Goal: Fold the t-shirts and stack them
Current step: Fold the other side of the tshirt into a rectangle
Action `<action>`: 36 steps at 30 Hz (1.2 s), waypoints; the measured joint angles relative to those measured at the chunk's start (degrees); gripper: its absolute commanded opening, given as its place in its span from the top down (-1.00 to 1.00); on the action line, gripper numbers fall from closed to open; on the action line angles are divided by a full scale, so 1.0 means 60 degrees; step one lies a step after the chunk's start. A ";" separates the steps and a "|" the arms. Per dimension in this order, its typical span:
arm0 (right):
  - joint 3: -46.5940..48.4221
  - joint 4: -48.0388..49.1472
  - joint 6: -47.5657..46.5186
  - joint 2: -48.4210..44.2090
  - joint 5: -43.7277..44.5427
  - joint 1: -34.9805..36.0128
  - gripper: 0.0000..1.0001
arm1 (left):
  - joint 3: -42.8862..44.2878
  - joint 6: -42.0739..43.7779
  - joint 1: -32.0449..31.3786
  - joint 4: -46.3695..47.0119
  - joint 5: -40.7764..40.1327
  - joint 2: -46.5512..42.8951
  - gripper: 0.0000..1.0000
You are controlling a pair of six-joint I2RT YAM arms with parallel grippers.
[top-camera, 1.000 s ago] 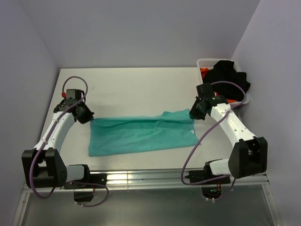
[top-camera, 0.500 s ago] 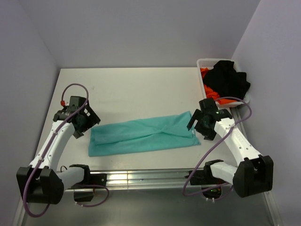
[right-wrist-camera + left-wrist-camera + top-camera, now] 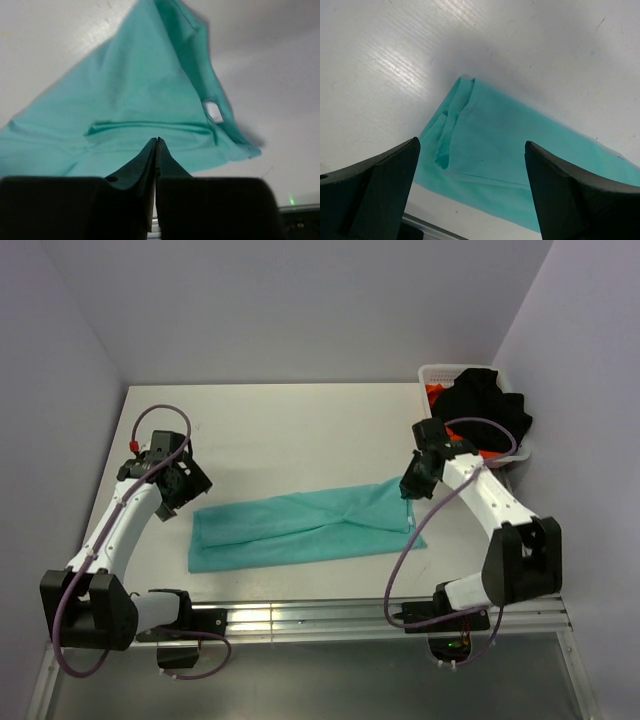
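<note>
A teal t-shirt [image 3: 300,530] lies on the white table as a long folded strip, its layers doubled at the left end [image 3: 452,125]. My left gripper [image 3: 188,488] hovers just off that left end, and in the left wrist view it [image 3: 471,150] stands wide open above the cloth with nothing between its fingers. My right gripper [image 3: 412,485] is over the strip's upper right corner. In the right wrist view it [image 3: 156,141] is shut above the shirt [image 3: 135,95], with no cloth seen in it. A white label [image 3: 214,111] shows near the shirt's right end.
A white basket [image 3: 430,375] stands at the back right corner, holding a black garment [image 3: 485,405] and an orange one [image 3: 450,437]. The metal rail [image 3: 300,618] runs along the near table edge between the arm bases.
Both grippers let go of the shirt's ends and it settled into a narrower strip. The left jaws opened and stay open; the right opened, then shut again. Both arms dipped nearer and came back.
</note>
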 measured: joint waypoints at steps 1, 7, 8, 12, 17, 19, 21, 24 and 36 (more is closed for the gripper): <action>0.0372 0.0095 0.0000 0.0466 -0.0044 0.0055 1.00 | 0.0044 0.0004 0.0000 0.0058 0.0004 0.0091 -0.83; 0.2007 0.0521 -0.0004 0.2663 -0.0069 0.0659 1.00 | 0.0240 0.0106 0.0000 0.0339 0.0007 0.0288 -0.82; 0.2178 0.0546 0.0000 0.2925 -0.0073 0.0831 1.00 | 0.0251 0.0120 0.0000 0.0361 0.0004 0.0288 -0.81; 0.2401 0.0648 0.0036 0.3537 -0.0080 0.1424 1.00 | 0.0251 0.0237 0.0000 0.0477 -0.0004 0.0288 -0.79; 0.2401 0.0637 0.0138 0.3982 -0.0084 0.2084 1.00 | 0.0251 0.0331 0.0000 0.0586 0.0007 0.0288 -0.77; 0.2401 0.0637 0.0171 0.4044 -0.0080 0.2284 1.00 | 0.0251 0.0339 0.0000 0.0630 0.0007 0.0288 -0.77; 0.2401 0.0645 0.0178 0.4047 -0.0084 0.2419 1.00 | 0.0251 0.0364 0.0004 0.0692 0.0007 0.0302 -0.76; 0.2357 0.0659 0.0175 0.4051 -0.0087 0.2528 1.00 | 0.0251 0.0426 0.0004 0.0769 0.0026 0.0412 -0.75; 0.1450 0.0863 0.0321 0.4058 -0.0080 0.2554 1.00 | 0.0525 0.0841 0.0160 0.0973 0.0193 0.0885 -0.71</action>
